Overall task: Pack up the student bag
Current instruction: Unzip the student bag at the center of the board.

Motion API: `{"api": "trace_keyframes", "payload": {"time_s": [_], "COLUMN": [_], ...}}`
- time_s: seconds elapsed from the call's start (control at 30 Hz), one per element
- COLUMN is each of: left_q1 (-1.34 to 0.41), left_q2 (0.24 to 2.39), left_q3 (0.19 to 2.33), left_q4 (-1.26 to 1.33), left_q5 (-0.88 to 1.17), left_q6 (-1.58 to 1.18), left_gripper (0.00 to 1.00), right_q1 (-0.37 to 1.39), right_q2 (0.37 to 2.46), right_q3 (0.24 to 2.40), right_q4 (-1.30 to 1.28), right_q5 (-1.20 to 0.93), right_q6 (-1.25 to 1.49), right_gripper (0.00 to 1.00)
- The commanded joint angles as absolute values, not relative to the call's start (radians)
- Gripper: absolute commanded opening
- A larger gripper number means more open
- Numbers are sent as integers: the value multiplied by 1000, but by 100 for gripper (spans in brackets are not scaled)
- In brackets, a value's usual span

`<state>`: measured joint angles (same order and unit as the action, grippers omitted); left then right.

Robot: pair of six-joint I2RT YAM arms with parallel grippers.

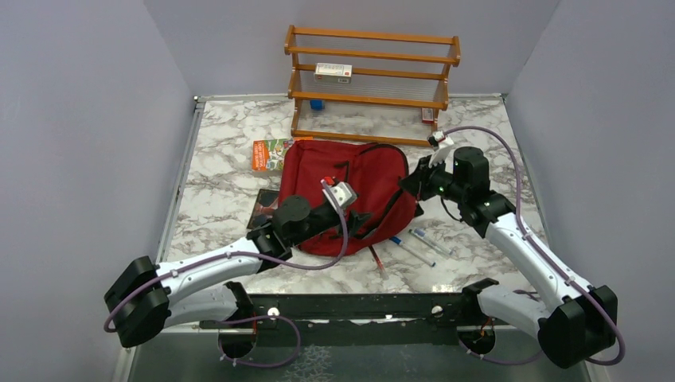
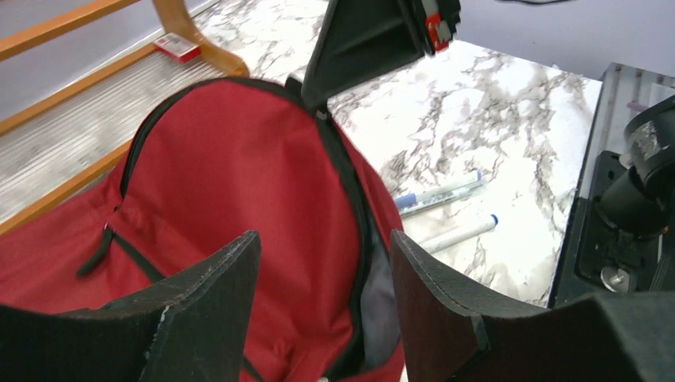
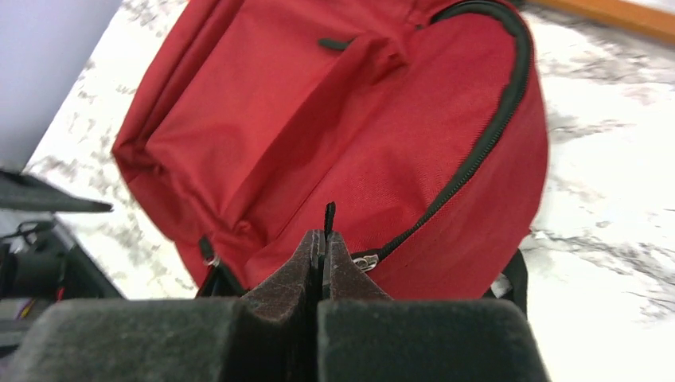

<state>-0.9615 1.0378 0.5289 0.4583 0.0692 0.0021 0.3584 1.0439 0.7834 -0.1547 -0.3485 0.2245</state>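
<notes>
The student bag (image 1: 350, 187) is a dark-red backpack lying flat mid-table. My right gripper (image 1: 414, 185) is at its right edge, shut on the black zipper pull (image 3: 329, 215). The metal slider (image 3: 364, 260) sits just beside the fingertips, with the bag (image 3: 334, 135) beyond. My left gripper (image 1: 372, 219) is open and empty, hovering over the bag's near right part. In the left wrist view its fingers (image 2: 207, 302) straddle the bag (image 2: 239, 175), where the zipper gapes and shows grey lining (image 2: 382, 302). The right gripper (image 2: 374, 40) shows at the top of that view.
An orange book (image 1: 271, 153) lies left of the bag, and a dark book (image 1: 265, 207) is partly under my left arm. Pens (image 1: 422, 245) and a red pen (image 1: 376, 259) lie near the bag's right front. A wooden shelf (image 1: 370, 79) holding a small box (image 1: 333, 72) stands behind.
</notes>
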Motion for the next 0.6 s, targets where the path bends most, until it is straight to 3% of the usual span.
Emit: {"api": "trace_keyframes", "payload": {"time_s": [0.0, 0.43, 0.57], "left_q1": [-960, -963, -965], "left_q2": [1155, 1389, 1418], "left_q3": [637, 767, 779], "left_q4": [465, 548, 557], "left_q5": [165, 156, 188], "left_q6": [22, -52, -59], "left_gripper": [62, 61, 57], "right_q1": [354, 355, 354], "right_q2": [1001, 936, 927], "right_q3": [813, 805, 798], "right_q4": [-195, -234, -242], "right_q5": [-525, -594, -589], "right_q6": [207, 247, 248], "right_gripper": [1, 0, 1]}}
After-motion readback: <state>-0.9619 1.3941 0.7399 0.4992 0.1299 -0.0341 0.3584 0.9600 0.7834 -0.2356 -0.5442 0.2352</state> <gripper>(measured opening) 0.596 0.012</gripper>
